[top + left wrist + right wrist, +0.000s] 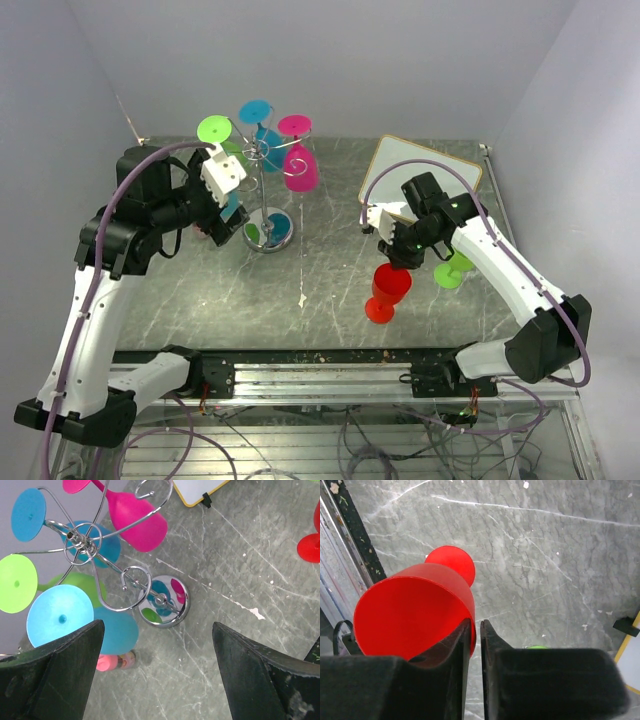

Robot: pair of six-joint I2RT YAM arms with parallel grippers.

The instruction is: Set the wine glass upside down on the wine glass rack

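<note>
Grip at the rim: the right claw (pixel 475 626) pinches the red wine glass (pixel 390 285), front right, well apart from the wine glass rack (pixel 262 165), probably so it can be flipped. The left claw (pixel 157 627) hangs spread beside the rack, perhaps to steady it.

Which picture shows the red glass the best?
The right wrist view: the red glass fills it, bowl and foot, rim pinched in the jaws of the right gripper. The top view shows it small and far. The left wrist view catches only its foot at the edge.
</note>
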